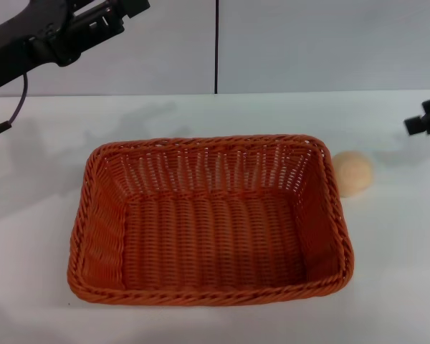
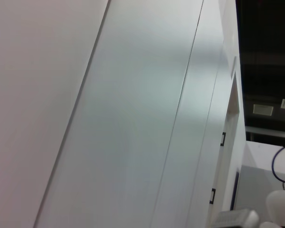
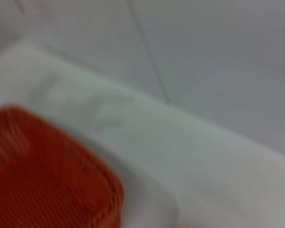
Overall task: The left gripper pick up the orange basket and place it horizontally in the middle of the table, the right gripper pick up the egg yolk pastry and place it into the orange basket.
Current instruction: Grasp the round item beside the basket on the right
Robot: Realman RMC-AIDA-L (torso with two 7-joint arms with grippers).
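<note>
The orange basket [image 1: 208, 218] lies lengthwise across the middle of the white table [image 1: 50, 179], open side up and holding nothing. A corner of the orange basket [image 3: 42, 180] also shows in the right wrist view. Just off the basket's right end, the egg yolk pastry [image 1: 352, 173] rests on the table, a pale tan ball. My left gripper [image 1: 107, 18] is raised high at the back left, well away from the basket. Only a black part of my right gripper [image 1: 424, 120] reaches in at the right edge, above and behind the pastry. The left wrist view shows mostly wall panels.
A grey wall with a dark vertical seam [image 1: 216, 46] stands behind the table. A black cable [image 1: 18, 104] hangs from the left arm over the table's back left. Bare tabletop lies around the basket on all sides.
</note>
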